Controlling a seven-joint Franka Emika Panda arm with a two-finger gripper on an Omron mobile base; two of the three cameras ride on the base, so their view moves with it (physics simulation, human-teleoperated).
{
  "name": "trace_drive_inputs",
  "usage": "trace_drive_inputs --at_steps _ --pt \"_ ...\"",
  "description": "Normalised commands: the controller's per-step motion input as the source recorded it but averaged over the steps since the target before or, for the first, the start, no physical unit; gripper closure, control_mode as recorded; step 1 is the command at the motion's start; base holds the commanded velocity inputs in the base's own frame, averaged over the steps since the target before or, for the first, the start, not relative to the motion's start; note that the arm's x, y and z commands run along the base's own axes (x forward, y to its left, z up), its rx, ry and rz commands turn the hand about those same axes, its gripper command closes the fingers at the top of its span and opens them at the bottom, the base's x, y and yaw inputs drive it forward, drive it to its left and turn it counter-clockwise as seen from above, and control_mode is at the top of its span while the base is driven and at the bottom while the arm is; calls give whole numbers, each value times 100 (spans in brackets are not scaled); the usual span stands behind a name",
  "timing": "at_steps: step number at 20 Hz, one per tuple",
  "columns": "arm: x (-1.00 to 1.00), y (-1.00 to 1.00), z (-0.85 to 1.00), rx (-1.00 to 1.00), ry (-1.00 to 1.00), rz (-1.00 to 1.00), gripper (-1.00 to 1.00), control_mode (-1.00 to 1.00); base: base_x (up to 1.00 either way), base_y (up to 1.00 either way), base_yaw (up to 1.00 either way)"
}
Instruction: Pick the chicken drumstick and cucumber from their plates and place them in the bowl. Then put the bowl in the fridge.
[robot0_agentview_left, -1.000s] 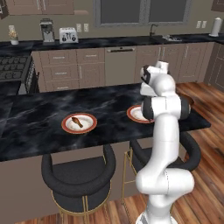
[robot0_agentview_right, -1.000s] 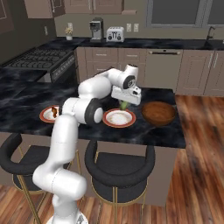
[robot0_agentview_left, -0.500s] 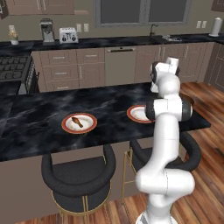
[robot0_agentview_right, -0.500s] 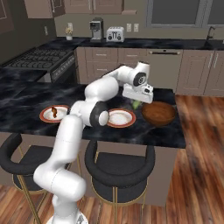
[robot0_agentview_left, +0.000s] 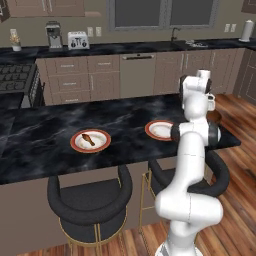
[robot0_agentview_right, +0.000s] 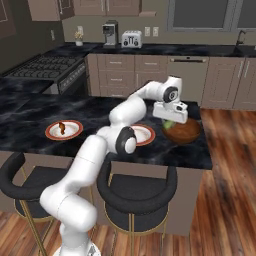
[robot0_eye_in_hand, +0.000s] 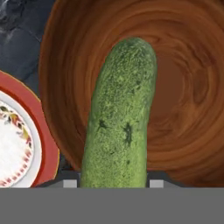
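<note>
- While the pincer (robot0_agentview_right: 170, 121) hangs just above the bowl (robot0_agentview_right: 183, 132), its jaws pinch the cucumber (robot0_eye_in_hand: 119, 118), which points lengthwise away from the hand camera and over the bowl's brown inside.
- In the hand view the cucumber's far end lies over the bowl's (robot0_eye_in_hand: 183, 87) middle, clear of its walls on both sides.
- The bowl stands near the right end of the dark marble tabletop (robot0_agentview_right: 30, 120), about midway between front and back and close to the right edge, beyond which the wooden floor (robot0_agentview_right: 230, 165) begins.
- Just left of the bowl sits one bare plate (robot0_agentview_right: 145, 134); its orange-red rim (robot0_eye_in_hand: 46, 144) nearly touches the bowl's side.
- The chicken drumstick (robot0_agentview_left: 87, 139) lies on the other plate (robot0_agentview_left: 90, 141), well apart to the left, with open tabletop between the two plates.
- Two black stools (robot0_agentview_left: 90, 200) stand under the front edge.
- Behind the tabletop an aisle separates it from the rear cabinets (robot0_agentview_left: 95, 80).
</note>
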Motion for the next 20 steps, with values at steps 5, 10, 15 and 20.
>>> trace_drive_inputs --at_steps 5,10,15,20 --pt "42 -36 -9 -1 19 -4 100 -100 0 0 0" --pt "45 -31 -1 0 18 0 100 -100 0 0 0" --pt "25 -33 2 0 19 0 100 -100 0 0 0" --pt "19 -24 28 4 22 0 -100 -100 0 0 0"
